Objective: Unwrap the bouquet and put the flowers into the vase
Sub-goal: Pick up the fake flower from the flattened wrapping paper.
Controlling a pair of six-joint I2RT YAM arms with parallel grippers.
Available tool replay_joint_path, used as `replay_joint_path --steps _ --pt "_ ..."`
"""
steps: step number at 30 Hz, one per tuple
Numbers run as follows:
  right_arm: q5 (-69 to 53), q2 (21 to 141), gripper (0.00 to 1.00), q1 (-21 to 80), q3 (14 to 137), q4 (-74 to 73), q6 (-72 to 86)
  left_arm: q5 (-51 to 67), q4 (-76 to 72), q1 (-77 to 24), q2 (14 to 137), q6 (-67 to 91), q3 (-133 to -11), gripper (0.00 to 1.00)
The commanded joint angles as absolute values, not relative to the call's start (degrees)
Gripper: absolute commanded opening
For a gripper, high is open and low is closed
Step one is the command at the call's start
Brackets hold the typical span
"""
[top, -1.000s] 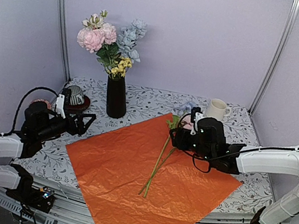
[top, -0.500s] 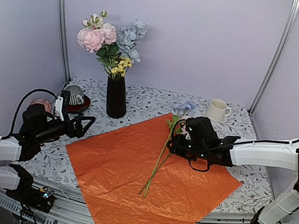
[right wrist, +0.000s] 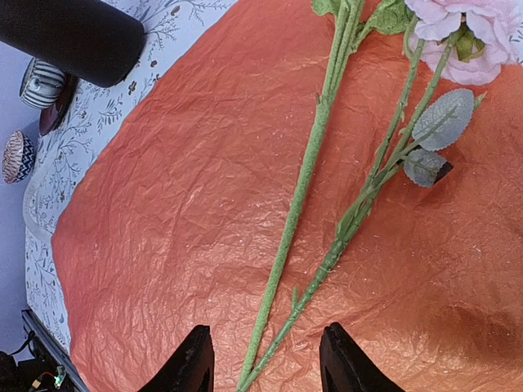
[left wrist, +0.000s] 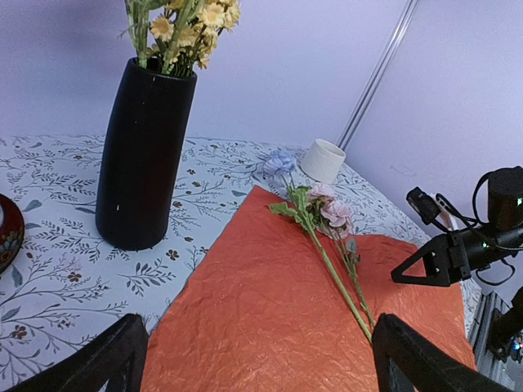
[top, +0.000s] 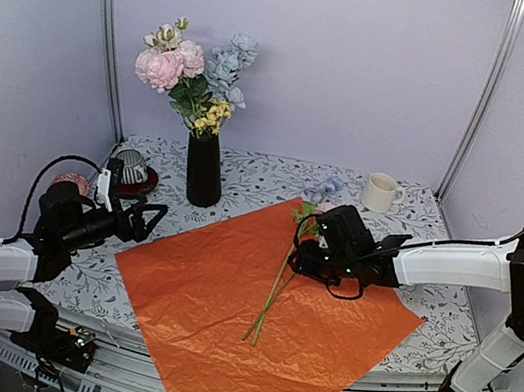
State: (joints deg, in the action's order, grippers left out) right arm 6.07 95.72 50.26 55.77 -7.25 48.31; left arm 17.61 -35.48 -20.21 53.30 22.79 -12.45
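Two flowers lie side by side on the orange sheet, heads toward the far edge of the worktop and stem ends toward me. The other blooms stand in the black vase, well off to the far left.

These look like light things. I judge the thin green stems springy rather than rigid, and the soft heads would crush if pinched. So the hold belongs on bare stem, below the leaves and well clear of the pink bloom. Being thin and round, the stems may roll or slip out of a loose pinch, and the crinkled sheet beneath could get caught along with them.

My right claw hangs just above the lower stems with its fingers apart. In the wrist view both stems run down into the gap between them — the thicker straight stem on the left, the branching stem on the right. Nothing is clamped.

My left claw stands wide apart and holds nothing — it is well up over the left side, near the vase.
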Motion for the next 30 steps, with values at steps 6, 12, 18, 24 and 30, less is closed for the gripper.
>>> replay_joint_path --steps 6,12,18,24,30 --pt "3.4 99.2 0.39 50.8 59.7 -10.6 50.1 19.2 -38.3 -19.8 54.5 23.3 -11.9 0.98" --pt "5.7 103.6 0.35 50.9 64.0 -15.7 53.1 19.4 -38.4 -19.8 54.5 23.5 -11.7 0.98" --pt "8.8 106.6 0.32 50.9 66.5 -19.5 58.5 19.7 -38.4 -19.9 54.5 23.6 -11.7 0.98" --pt "9.6 109.7 0.3 50.9 68.7 -20.5 60.2 19.8 -38.4 -19.8 54.5 23.7 -11.7 0.98" --pt "10.5 114.5 0.3 50.9 71.9 -22.7 61.0 19.8 -38.4 -19.8 54.5 23.7 -11.7 0.98"
